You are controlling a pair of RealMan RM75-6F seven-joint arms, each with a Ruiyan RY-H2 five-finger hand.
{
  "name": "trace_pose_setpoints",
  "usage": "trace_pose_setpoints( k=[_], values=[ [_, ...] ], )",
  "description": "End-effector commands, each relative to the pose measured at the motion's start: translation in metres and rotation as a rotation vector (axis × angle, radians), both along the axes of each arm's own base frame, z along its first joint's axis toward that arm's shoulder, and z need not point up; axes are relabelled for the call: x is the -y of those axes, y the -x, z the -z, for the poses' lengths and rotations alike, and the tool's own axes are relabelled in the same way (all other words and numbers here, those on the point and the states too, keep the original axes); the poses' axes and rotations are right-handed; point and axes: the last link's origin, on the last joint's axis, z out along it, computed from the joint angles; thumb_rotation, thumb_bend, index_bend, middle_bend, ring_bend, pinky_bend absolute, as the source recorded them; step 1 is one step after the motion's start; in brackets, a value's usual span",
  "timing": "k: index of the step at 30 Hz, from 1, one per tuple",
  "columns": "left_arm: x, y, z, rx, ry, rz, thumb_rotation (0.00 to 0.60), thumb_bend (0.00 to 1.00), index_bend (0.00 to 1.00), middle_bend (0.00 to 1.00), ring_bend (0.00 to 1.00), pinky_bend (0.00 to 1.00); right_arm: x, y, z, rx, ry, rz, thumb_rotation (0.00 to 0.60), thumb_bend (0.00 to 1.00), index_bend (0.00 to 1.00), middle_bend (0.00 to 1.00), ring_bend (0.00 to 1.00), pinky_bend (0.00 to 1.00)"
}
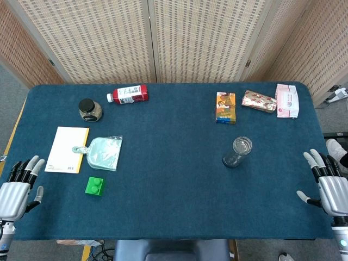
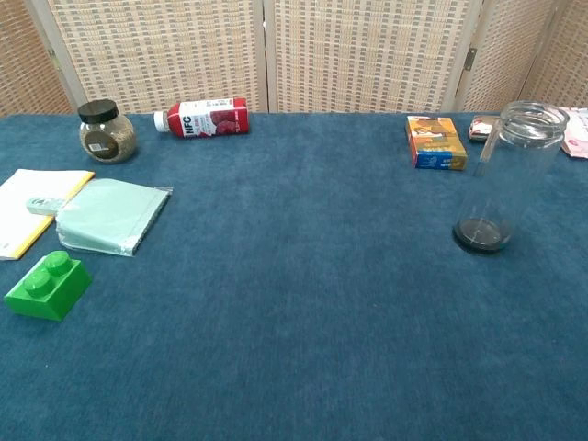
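Blue felt covers the desk (image 1: 168, 179), and nothing on it looks handled so far: judged from how things lie, the work is at its very start, with every grasp and placing left to do. Taking the green block (image 1: 94, 186) as the landmark, the left robot hand (image 1: 15, 187) sits well to its left at the desk's near left corner, fingers spread and holding nothing, touching no object. Just behind and left of the block lies a yellow-edged booklet (image 1: 67, 149), with a pale green dustpan in clear wrapping directly behind the block and overlapping the booklet's right edge. Farther behind the block stand a dark-lidded jar (image 1: 89, 109) and, to the jar's right, a red bottle (image 1: 128, 93) lying on its side. Well to the right of the block, past the middle of the desk, an empty glass jar (image 1: 239, 151) stands upright with no lid. Behind the glass jar, far from the block, lie an orange box (image 1: 225, 107), a patterned packet (image 1: 259, 101) and a pink tissue pack (image 1: 286, 100) in a row along the back edge. Farthest right of the block, at the desk's near right corner, the right robot hand (image 1: 329, 184) is also spread apart and empty; the glass jar is the thing nearest to it, still well apart.
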Motion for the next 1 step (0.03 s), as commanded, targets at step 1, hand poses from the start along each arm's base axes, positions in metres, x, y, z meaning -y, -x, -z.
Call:
trace_pose_setpoints(
  k=[1],
  values=[
    [0.0004,0.0001,-0.0002,0.005,-0.001,0.000,0.600,0.52,0.00,0.01,0.00,0.00,0.0008,0.0000,0.0006,0.002,-0.005,0.000,0.600,0.14,0.02,0.00,0.00,0.00]
  ],
)
